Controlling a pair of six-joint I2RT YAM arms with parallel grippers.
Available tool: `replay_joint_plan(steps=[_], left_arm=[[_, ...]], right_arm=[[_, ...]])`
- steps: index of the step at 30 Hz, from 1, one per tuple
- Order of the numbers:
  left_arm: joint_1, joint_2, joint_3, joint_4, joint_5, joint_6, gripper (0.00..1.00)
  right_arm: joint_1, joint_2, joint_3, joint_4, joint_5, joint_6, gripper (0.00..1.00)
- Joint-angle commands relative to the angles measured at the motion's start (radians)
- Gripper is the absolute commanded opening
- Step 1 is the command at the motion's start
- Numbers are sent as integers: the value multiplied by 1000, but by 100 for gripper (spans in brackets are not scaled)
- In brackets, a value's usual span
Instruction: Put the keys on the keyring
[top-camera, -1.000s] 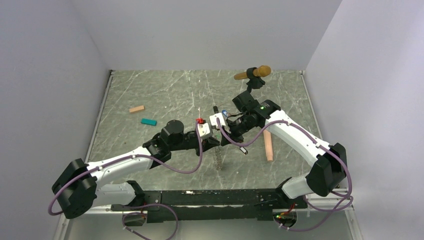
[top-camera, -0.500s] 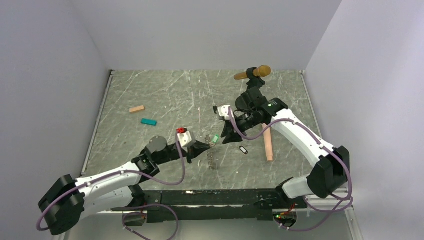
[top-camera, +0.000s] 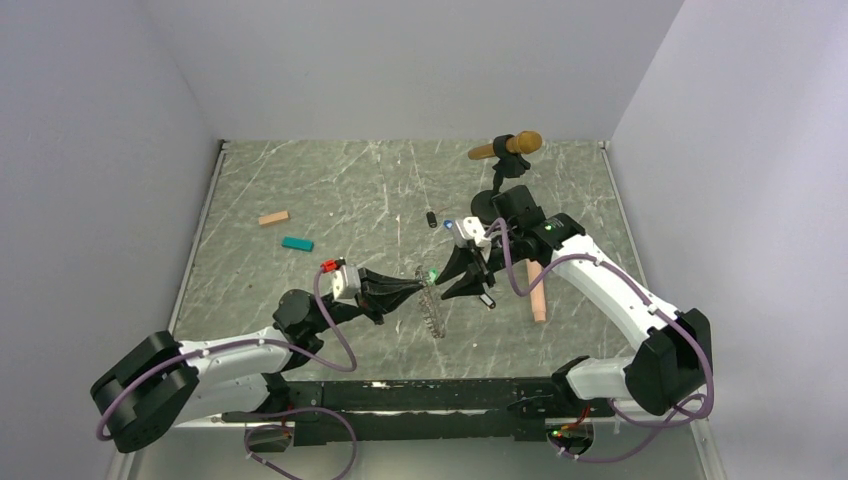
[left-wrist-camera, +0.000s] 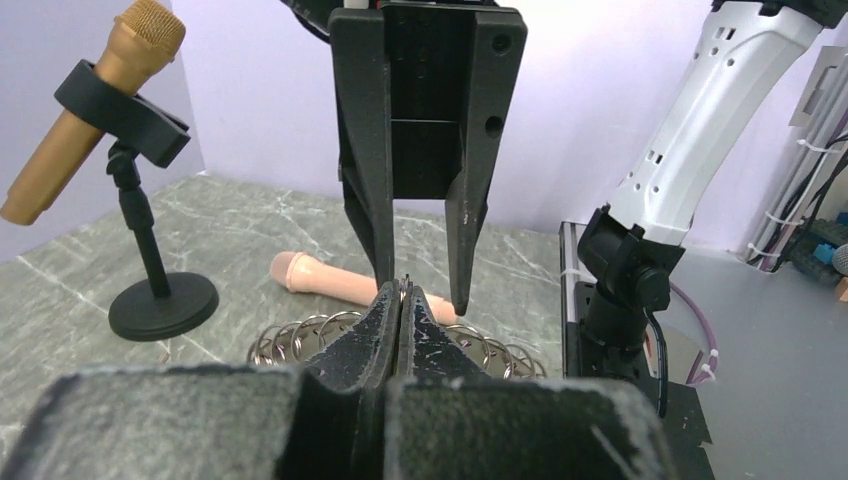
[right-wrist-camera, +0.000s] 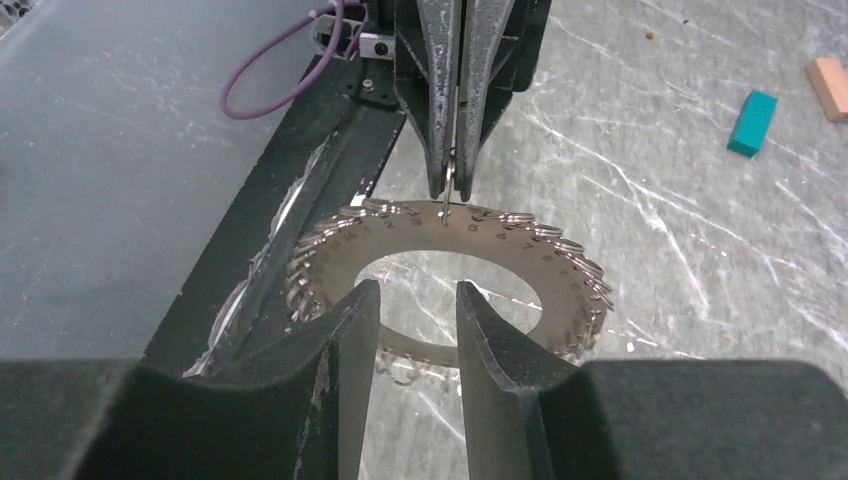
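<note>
- From above, the keyring (top-camera: 432, 310) is only a thin edge on end between the two claws.
- The right wrist camera shows its face: a flat grey metal band with shiny wire loops round the rim and a wide hole.
- Left gripper (right-wrist-camera: 452, 185) is pressed tight, pinching that rim.
- Right gripper (right-wrist-camera: 415, 292) is spread, holding nothing.
- Only the top view shows the black-tagged key (top-camera: 487, 300) on the veined stone table (top-camera: 300, 200).
</note>
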Motion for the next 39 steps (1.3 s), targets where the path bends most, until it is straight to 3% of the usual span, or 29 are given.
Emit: replay_joint_plan(steps=[1, 16, 25, 29, 31, 34, 36, 39], left_arm=[[2, 30, 52, 179, 44, -56, 0], [1, 128, 81, 220, 53, -93, 0], [2, 130, 84, 207, 48, -89, 0], [2, 94, 80, 123, 57, -59, 0], [3, 52, 84, 18, 63, -28, 11], [5, -49, 110, -239, 52, 59, 42], [4, -132, 139, -447, 29, 133, 50], [5, -214, 207, -743, -11, 259, 54]], right_arm=[[-1, -26, -13, 136, -92, 83, 38], [12, -24, -39, 287, -112, 263, 34], [19, -9, -28, 264, -102, 255, 1], [21, -5, -7, 211, -74, 215, 0], [20, -2, 12, 177, -39, 191, 0], [21, 5, 44, 101, 36, 128, 0], [20, 11, 68, 51, 102, 95, 0], [22, 17, 88, 10, 154, 67, 0]])
